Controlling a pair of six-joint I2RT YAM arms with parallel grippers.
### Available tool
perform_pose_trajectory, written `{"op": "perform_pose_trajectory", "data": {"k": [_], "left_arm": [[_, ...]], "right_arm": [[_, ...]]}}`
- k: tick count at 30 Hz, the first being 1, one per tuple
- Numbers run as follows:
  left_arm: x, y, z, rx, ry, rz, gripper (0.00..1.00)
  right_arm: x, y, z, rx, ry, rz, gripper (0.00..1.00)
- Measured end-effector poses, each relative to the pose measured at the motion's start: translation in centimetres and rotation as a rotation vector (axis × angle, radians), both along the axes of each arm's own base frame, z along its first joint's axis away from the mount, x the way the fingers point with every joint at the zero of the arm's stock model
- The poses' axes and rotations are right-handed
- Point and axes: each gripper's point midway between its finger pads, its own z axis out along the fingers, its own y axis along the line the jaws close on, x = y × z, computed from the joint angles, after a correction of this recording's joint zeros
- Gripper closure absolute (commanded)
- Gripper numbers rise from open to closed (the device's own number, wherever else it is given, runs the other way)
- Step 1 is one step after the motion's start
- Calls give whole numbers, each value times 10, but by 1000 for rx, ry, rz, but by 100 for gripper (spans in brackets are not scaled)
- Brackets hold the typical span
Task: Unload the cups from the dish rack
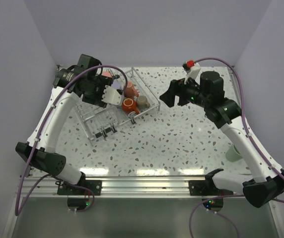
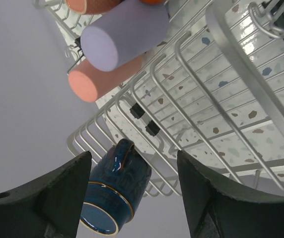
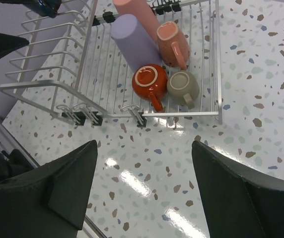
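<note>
The wire dish rack [image 1: 101, 120] stands at the back left; the right wrist view shows it as well [image 3: 57, 89]. In it lie a lavender tumbler [image 3: 134, 37], a pink tumbler [image 3: 137, 10], a salmon cup [image 3: 171, 37], an orange-red cup [image 3: 149, 82] and a beige cup [image 3: 183, 85]. A dark blue cup [image 2: 114, 191] hangs at the rack's outer edge. My left gripper [image 2: 134, 193] is open, with its jaws still short of this cup. My right gripper [image 3: 144, 193] is open and empty above the table, to the right of the rack. A mint-green cup [image 1: 233, 152] stands on the table at the right.
The lavender tumbler [image 2: 124, 32] and the pink tumbler [image 2: 100, 79] lie just beyond the blue cup in the left wrist view. Black clips [image 3: 85, 119] line the rack's near edge. Walls enclose the table on the left, back and right.
</note>
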Motion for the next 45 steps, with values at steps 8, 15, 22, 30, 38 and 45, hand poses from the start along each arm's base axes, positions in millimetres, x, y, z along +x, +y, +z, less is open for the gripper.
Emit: {"op": "perform_pose_trajectory", "data": {"k": [8, 15, 22, 30, 38, 45], "left_arm": [[12, 18, 3, 126, -38, 12, 31], [23, 21, -4, 182, -37, 2, 36], [32, 22, -15, 223, -20, -11, 42], [43, 27, -19, 284, -30, -8, 42], [55, 30, -23, 332, -41, -5, 51], [57, 32, -22, 344, -53, 1, 61]], "right_arm": [[-4, -4, 2, -1, -13, -16, 19], [-4, -4, 4, 3, -17, -19, 19], [-4, -4, 2, 5, -11, -19, 18], [-6, -2, -2, 2, -5, -15, 17], [-5, -2, -2, 1, -5, -16, 17], [-5, -3, -2, -1, -7, -21, 16]]}}
